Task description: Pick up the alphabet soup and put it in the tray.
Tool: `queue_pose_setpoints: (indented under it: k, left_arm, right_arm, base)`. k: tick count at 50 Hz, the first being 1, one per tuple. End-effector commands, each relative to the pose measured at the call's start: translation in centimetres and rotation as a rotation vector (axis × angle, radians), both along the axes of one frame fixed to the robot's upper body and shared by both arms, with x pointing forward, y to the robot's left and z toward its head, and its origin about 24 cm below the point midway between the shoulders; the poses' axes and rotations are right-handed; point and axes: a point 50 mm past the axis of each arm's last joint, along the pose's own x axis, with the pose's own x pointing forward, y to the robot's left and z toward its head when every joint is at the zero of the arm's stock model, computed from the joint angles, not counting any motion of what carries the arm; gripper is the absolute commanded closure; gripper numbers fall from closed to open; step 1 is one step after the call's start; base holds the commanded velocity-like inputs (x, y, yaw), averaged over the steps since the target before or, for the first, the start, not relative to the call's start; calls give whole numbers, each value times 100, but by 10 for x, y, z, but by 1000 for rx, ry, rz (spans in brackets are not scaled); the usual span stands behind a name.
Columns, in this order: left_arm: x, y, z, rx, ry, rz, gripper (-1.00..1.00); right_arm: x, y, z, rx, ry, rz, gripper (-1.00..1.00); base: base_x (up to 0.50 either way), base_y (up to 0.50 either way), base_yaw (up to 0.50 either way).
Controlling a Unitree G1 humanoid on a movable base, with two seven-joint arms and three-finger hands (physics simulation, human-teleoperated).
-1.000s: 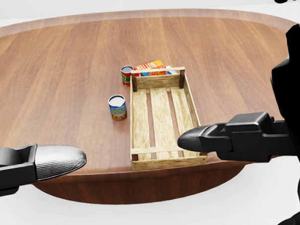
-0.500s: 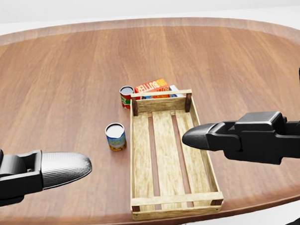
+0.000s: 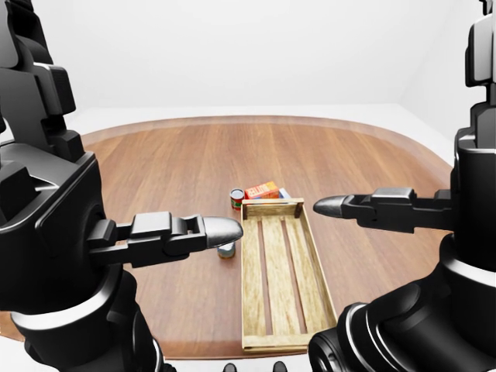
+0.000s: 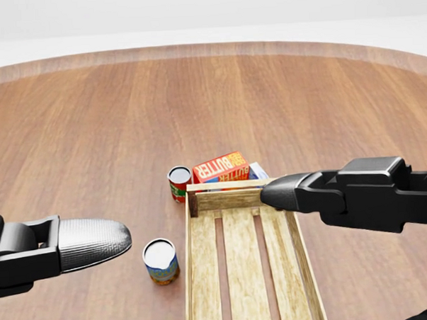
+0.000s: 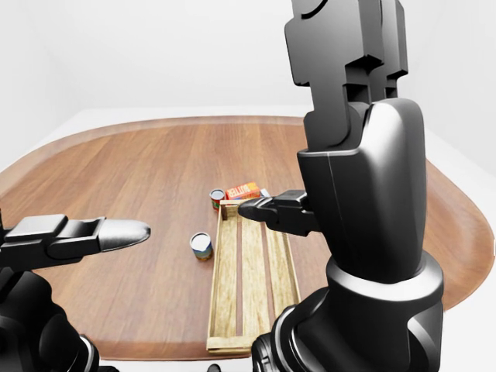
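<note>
Hovering with my left hand (image 4: 75, 244) and right hand (image 4: 300, 191) both empty, fingers extended, I've grasped nothing yet: the alphabet soup can (image 4: 161, 261) stands on the wooden table (image 4: 92, 137) just left of the empty slatted tray (image 4: 240, 272).

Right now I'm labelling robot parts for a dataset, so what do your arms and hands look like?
Both are glossy black, built of blocky stepped segments and rounded cylindrical joints. The left hand ends in a rounded, grey, finely textured tip on a black bracket. The right hand is all black, its fingers tapering to a smooth pointed tip. No cables or markings show.
</note>
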Motion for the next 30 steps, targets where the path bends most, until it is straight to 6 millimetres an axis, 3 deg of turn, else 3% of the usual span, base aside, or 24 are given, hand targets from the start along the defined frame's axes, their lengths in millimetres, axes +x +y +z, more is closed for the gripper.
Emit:
queue_pose_setpoints:
  k: [1, 12, 30]
  left_arm:
    - [-2, 0, 0, 1, 3, -51, -100]
    - [-5, 0, 1, 1, -10, -60, -100]
    - [-4, -2, 0, 7, -2, -65, -100]
  right_arm:
    - [0, 0, 1, 1, -6, -6, -100]
    - [0, -2, 0, 6, 3, -29, -100]
    - [0, -2, 1, 4, 0, -32, -100]
  base:
    - [50, 0, 0]
    - [49, 0, 0]
    - [0, 0, 0]
